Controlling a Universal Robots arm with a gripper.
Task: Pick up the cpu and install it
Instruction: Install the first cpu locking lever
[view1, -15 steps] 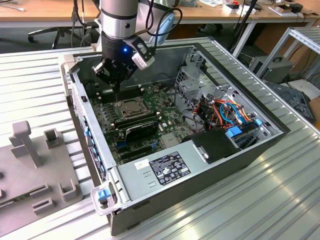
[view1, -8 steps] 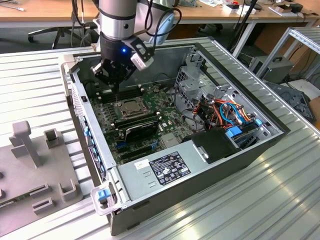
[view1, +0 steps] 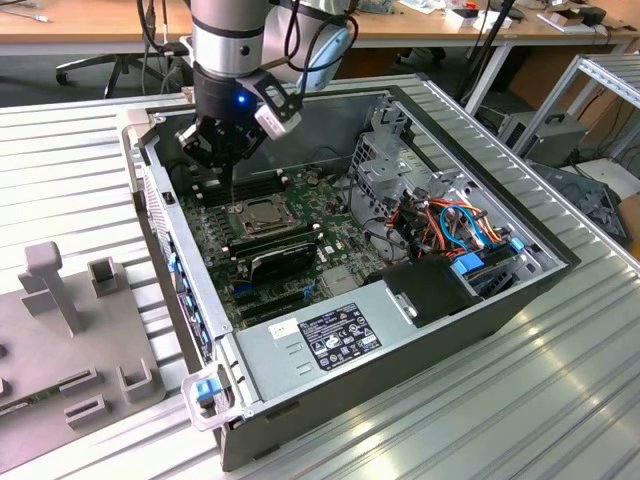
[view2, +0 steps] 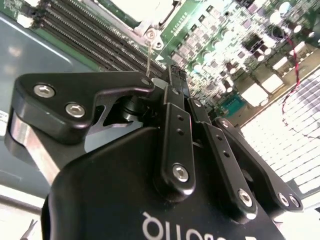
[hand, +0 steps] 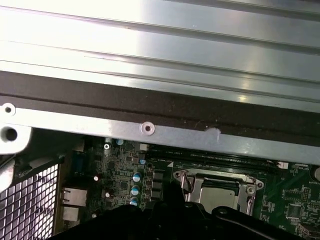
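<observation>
The room holds wooden desks (view1: 90, 25) behind a ribbed metal bench (view1: 520, 400). An open case (view1: 300, 400) lies mid-bench. The gripper (view1: 222, 140) hovers over the board's far end, jaws apparently closed, empty. The cpu (view1: 262, 213) sits in its socket (hand: 218, 187); installation looks about done, pending latching.

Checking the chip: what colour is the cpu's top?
Dull silver-grey, clearest on the cpu in the first wrist view.
</observation>
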